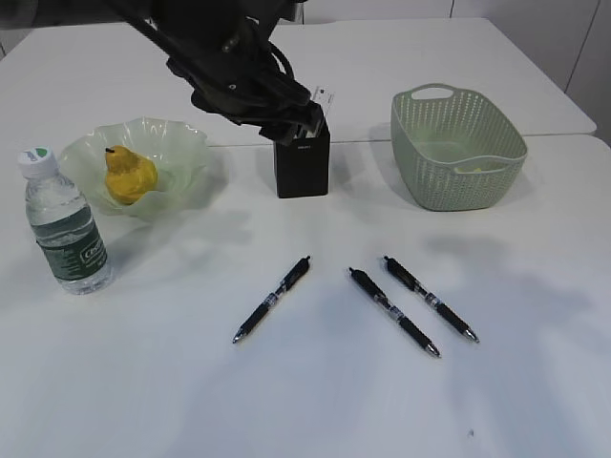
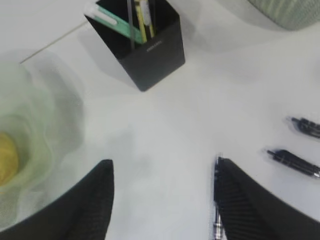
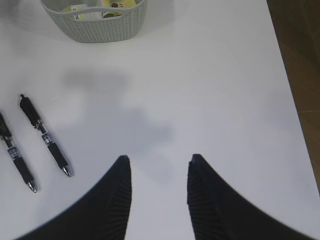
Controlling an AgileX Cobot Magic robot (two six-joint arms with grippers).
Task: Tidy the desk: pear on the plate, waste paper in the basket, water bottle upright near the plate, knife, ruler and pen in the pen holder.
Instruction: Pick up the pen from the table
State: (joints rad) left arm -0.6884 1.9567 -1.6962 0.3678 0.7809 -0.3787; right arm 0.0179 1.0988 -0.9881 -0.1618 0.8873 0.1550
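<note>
The yellow pear [image 1: 129,175] lies on the green plate [image 1: 181,143]. The water bottle [image 1: 65,224] stands upright left of the plate. The black pen holder [image 1: 303,164] holds a green-handled knife [image 2: 120,24] and a yellow ruler [image 2: 143,20]. Three black pens [image 1: 273,298] [image 1: 393,311] [image 1: 431,299] lie on the table in front. Waste paper [image 3: 82,7] lies in the green basket [image 1: 458,143]. My left gripper [image 2: 162,165] is open and empty, high above the table just in front of the holder [image 2: 150,50]. My right gripper [image 3: 159,159] is open and empty over bare table, right of two pens [image 3: 44,135].
The left arm [image 1: 220,67] stretches from the top left over the plate's far side to the holder. The table's right edge [image 3: 292,100] runs close to the right gripper. A seam between two tables [image 1: 544,136] lies behind the basket.
</note>
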